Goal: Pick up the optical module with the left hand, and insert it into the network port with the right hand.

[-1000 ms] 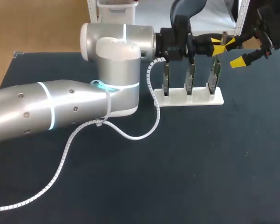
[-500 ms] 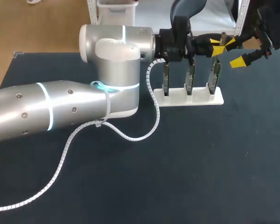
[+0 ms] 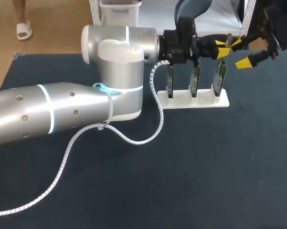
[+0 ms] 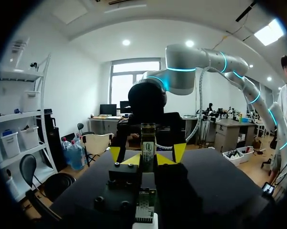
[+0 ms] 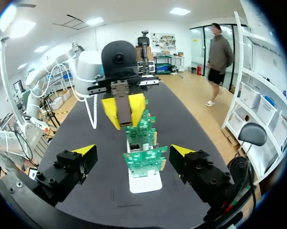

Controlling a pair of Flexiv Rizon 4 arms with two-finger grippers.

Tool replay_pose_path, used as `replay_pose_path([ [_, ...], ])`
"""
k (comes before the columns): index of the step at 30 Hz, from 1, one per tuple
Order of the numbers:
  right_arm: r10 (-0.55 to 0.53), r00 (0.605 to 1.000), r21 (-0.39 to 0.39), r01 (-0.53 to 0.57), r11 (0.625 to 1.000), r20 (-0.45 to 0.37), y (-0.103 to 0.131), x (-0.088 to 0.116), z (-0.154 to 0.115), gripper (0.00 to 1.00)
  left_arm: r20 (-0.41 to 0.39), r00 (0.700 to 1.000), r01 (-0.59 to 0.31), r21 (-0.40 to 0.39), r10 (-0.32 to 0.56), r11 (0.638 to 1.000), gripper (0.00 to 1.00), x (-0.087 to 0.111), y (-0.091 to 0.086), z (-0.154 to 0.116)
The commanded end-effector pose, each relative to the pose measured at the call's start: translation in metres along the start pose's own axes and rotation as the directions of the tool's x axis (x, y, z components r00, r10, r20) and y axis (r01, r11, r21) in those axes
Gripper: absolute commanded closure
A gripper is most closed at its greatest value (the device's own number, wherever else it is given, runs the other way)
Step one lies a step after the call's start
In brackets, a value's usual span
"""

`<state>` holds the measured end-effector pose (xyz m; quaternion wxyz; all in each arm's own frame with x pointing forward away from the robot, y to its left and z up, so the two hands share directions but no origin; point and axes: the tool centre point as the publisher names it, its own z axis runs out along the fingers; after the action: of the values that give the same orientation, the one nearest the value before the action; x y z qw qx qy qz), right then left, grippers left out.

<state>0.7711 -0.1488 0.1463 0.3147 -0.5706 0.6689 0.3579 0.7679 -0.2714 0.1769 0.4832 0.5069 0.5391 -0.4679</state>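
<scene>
The left arm (image 3: 62,112), wrapped in a white spiral cable (image 3: 133,138), stretches across the dark worktop (image 3: 205,167) with its left claw (image 3: 223,47) clenched on the optical module (image 4: 147,140). Seen from that arm's wrist, the yellow fingertips (image 4: 115,153) press in on the slim metal module from both sides, holding it upright and clear of the worktop.

Below the module stands a white stand (image 3: 196,99) carrying three green circuit boards (image 3: 195,80) upright in a row. The left claw hangs above the row, closest to the board at the stand's right end (image 3: 221,76) in the head view. The left wrist camera shows one board's top edge (image 4: 144,210) just beneath the claw.

The right claw (image 3: 239,53) comes in from the worktop's far right corner, released, its two yellow fingertips (image 5: 84,150) spread wide with nothing between them. It is in the air near the right end of the stand and faces along the row. From its wrist camera the boards (image 5: 144,160) line up straight ahead in the stand (image 5: 144,182), and the left claw (image 5: 123,110) is above and beyond them, the module (image 5: 122,109) showing between its yellow tips. The two claws are near each other but apart.
</scene>
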Motion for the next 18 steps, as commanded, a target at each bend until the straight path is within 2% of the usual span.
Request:
replay_pose_path([
  [1,-0.011,1.0,0.022,0.011,1.0,-0.005,0.0,-0.004,-0.011,0.0,0.002,1.0,-0.001,-0.007,0.001,1.0,1.0,0.0,-0.002,-0.001],
  [5,-0.021,0.999,0.038,0.019,0.999,0.028,-0.005,-0.011,-0.021,0.0,0.002,1.0,-0.001,-0.007,0.001,1.0,1.0,0.0,-0.002,-0.001],
  [7,-0.012,0.996,0.049,0.008,0.999,0.093,-0.007,-0.018,-0.028,0.0,0.002,1.0,-0.001,-0.007,0.001,1.0,1.0,0.0,-0.002,-0.001],
  [10,-0.033,0.994,0.063,0.026,0.998,0.105,-0.008,-0.027,-0.032,0.0,0.002,1.0,-0.001,-0.007,0.001,1.0,1.0,0.0,-0.002,-0.001],
  [18,-0.066,0.991,0.038,0.062,0.997,0.114,-0.005,-0.043,-0.029,0.0,0.002,1.0,-0.001,-0.007,0.001,1.0,1.0,0.0,-0.002,-0.001],
])
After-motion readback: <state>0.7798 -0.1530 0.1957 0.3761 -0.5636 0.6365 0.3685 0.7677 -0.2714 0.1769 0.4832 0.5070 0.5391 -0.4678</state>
